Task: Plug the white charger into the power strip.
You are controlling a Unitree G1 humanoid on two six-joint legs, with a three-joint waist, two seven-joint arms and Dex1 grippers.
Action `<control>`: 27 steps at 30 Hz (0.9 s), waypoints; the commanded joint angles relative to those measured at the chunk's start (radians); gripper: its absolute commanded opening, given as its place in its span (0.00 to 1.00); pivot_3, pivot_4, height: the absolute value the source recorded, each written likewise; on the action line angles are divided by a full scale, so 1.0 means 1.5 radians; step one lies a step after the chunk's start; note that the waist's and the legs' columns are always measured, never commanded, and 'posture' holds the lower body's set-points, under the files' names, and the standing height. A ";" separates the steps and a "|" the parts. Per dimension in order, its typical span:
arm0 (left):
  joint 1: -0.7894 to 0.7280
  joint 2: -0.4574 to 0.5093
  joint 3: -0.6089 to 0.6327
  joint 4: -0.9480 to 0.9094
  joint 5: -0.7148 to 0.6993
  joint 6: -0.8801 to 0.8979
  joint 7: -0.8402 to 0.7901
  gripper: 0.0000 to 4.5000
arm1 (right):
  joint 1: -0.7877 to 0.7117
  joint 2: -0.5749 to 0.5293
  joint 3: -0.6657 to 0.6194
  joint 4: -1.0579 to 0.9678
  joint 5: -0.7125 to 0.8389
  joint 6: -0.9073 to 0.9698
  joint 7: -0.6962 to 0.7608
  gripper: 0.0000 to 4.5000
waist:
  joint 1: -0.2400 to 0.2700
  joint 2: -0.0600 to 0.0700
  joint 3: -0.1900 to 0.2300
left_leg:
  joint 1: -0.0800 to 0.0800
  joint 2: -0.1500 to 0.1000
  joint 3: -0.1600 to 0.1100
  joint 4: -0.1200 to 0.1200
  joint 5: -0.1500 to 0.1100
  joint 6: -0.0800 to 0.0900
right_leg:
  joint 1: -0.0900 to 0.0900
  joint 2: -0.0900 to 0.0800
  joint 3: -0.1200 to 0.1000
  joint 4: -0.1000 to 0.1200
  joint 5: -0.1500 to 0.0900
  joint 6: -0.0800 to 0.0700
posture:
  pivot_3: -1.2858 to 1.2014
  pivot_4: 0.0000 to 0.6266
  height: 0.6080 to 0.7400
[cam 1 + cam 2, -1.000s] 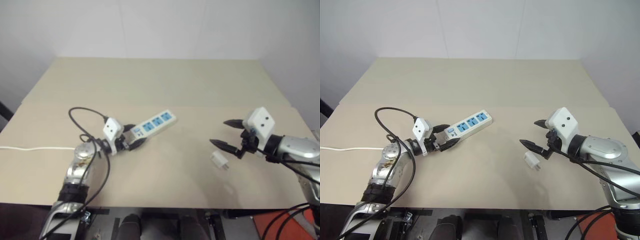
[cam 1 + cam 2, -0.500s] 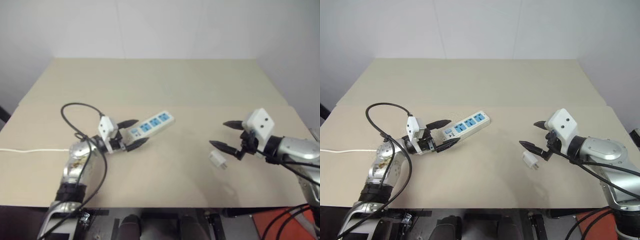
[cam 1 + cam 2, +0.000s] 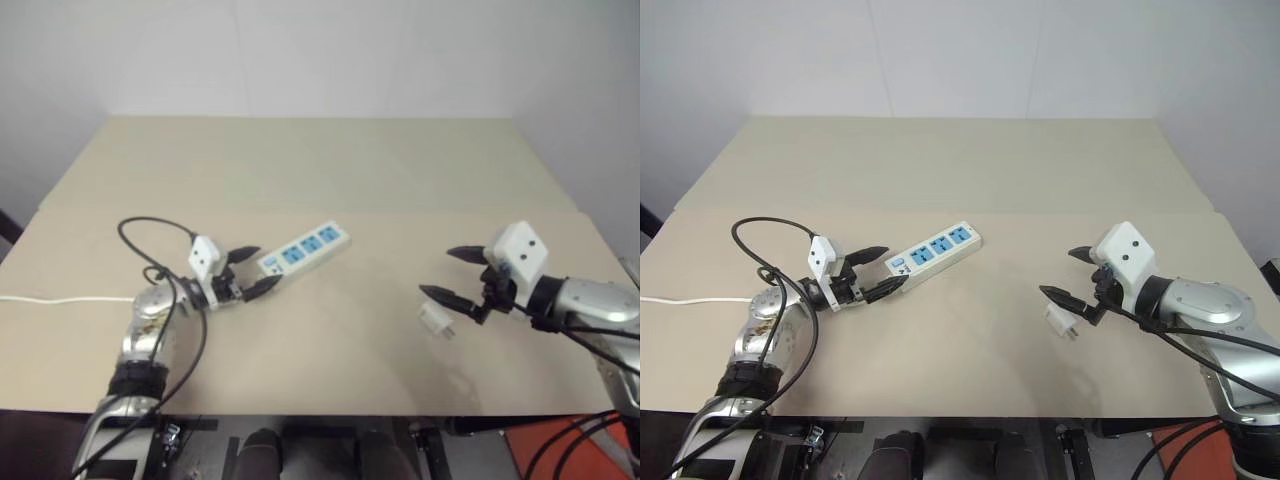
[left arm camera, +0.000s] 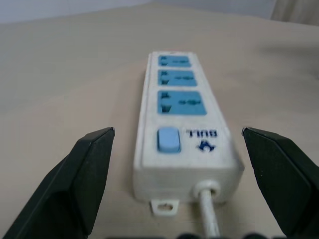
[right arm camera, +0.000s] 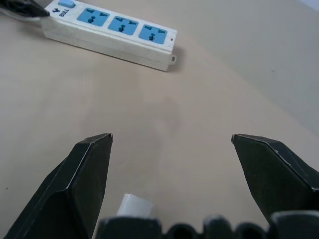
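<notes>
Jaws wide on both sides: left gripper [image 3: 873, 274] straddles the switch end of the power strip [image 3: 936, 247], right gripper [image 3: 1073, 276] hangs empty over the white charger [image 3: 1061, 321] on the table [image 3: 970, 170]. Prongs seem tilted sideways, so a careless pinch may knock it askew.

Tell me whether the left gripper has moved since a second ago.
Yes. The left gripper has shifted slightly toward the robot's left; its fingers still straddle the switch end.
</notes>
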 commanded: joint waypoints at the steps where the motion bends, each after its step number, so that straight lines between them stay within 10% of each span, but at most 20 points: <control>1: -0.014 -0.008 0.001 0.016 0.008 -0.034 -0.007 0.99 | -0.003 -0.010 -0.033 -0.021 0.003 -0.002 -0.004 1.00 | 0.000 0.000 0.000 | 0.000 0.000 0.000 0.000 0.000 0.000 | 0.000 0.000 0.000 0.000 0.000 0.000 | 0.52 0.24 1.00; 27: -0.066 -0.043 -0.003 0.111 0.031 -0.063 -0.035 0.99 | 0.006 -0.007 -0.039 -0.031 0.002 0.005 -0.019 1.00 | 0.002 0.000 0.000 | 0.000 0.000 0.000 0.000 0.000 0.000 | 0.000 0.000 0.000 0.000 0.000 0.000 | 0.52 0.24 1.00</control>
